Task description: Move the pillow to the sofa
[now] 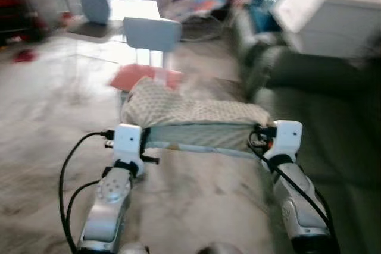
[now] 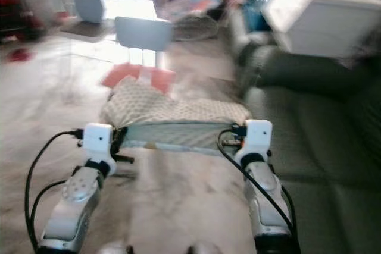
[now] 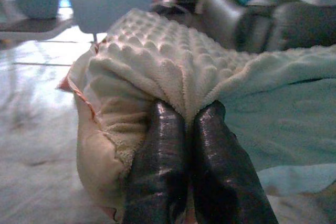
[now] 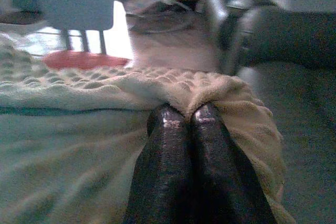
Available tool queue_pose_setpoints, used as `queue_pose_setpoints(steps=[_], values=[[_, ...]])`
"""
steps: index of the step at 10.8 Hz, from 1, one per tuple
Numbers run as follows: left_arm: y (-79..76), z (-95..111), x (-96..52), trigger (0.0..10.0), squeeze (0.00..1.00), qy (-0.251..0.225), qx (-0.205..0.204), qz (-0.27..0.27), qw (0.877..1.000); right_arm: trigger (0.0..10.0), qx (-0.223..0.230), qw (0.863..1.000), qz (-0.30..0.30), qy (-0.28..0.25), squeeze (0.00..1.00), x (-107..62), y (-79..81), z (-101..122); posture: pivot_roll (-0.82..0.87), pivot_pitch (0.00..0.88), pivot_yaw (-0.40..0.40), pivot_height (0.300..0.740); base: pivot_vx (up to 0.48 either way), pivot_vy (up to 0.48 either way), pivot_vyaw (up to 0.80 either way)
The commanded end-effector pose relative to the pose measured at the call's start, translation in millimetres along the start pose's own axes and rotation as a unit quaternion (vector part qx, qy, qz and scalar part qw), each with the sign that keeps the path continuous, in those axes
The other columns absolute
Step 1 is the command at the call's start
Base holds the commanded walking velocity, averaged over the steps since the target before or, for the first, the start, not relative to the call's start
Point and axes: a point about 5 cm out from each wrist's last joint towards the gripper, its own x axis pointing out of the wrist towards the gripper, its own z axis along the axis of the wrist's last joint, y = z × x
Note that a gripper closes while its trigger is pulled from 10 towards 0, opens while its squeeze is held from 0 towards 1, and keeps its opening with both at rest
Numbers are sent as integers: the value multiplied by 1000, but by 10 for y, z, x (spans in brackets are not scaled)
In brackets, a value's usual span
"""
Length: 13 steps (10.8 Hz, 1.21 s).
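Pillow [image 1: 190, 120] hangs above the floor [image 1: 47, 117] beside the sofa [image 1: 321, 141], pinched at one end by the left gripper's [image 3: 184, 121] closed fingers and at the other by the right gripper's [image 4: 182, 116]

Cream bumpy-textured pillow [image 1: 193, 114], lengthwise and aloft just beside dark grey sofa [image 1: 321, 141]

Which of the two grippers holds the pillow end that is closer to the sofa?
The right gripper: it pinches the pillow end beside the dark sofa; the left gripper holds the floor-side end.
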Motion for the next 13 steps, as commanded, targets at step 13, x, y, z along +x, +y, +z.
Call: queue_pose_setpoints(steps=[13], values=[[4,60,37,10000,0,-5,-4,-25,1000,10000,-6,1000,-12,-6,0,-21,-37,40,-1,48,-64,740,0,119,-800]])
